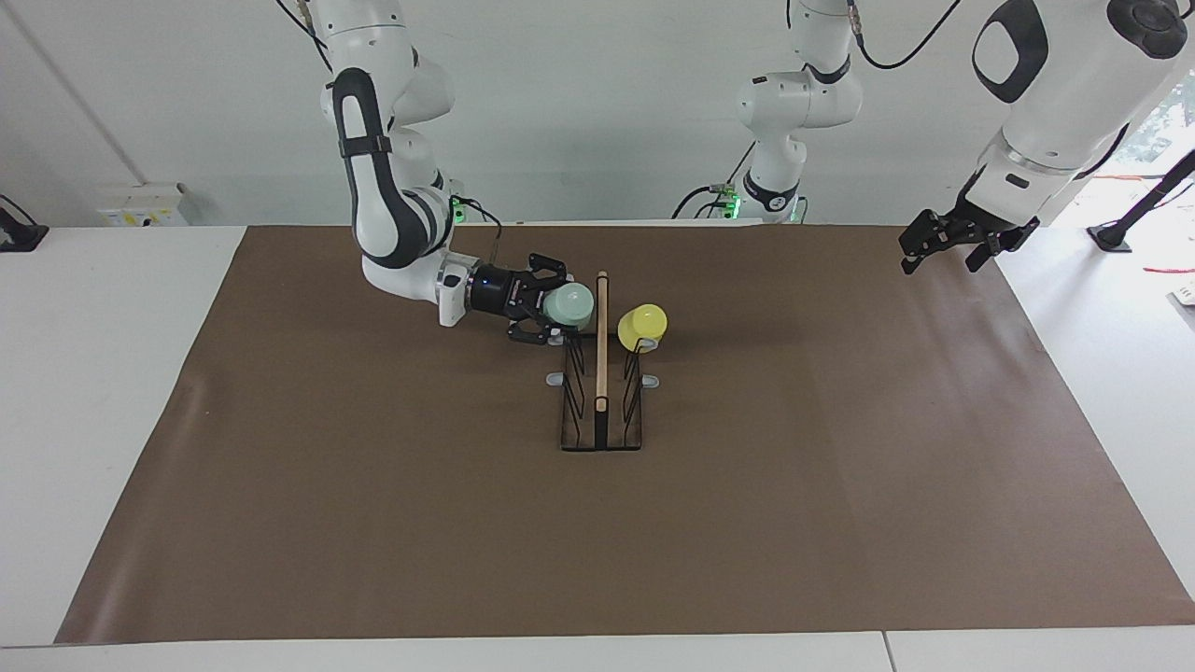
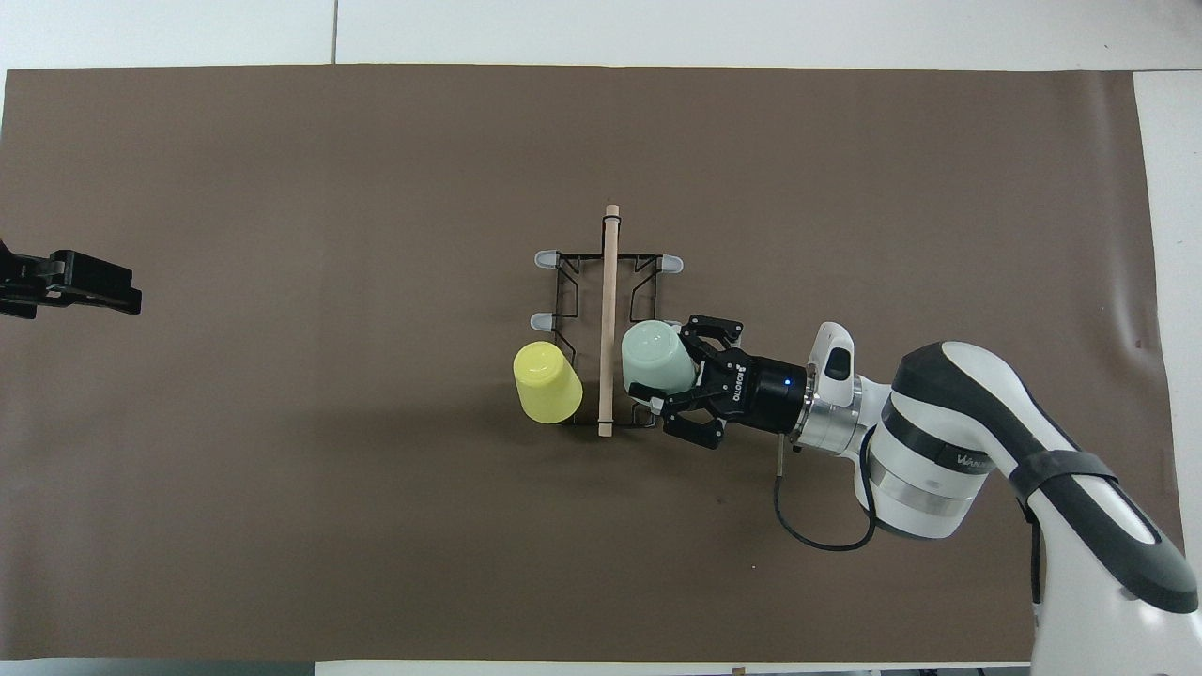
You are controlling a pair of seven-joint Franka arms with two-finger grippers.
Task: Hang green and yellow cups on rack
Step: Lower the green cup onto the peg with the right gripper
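brown mat (image 1: pixel 373 523) covers most of the white table (image 1: pixel 112 420) | grey-white wall (image 1: pixel 579 112) at the robots' end | small white box with yellow label (image 1: pixel 145 205) at the wall, right arm's end

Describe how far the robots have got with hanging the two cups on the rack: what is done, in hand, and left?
Done: the yellow cup hangs on a prong of the rack. In hand: the right gripper is shut on the green cup, holding it against the rack's other side. Left: seat it and let go. The left gripper waits, open, over the table's edge.
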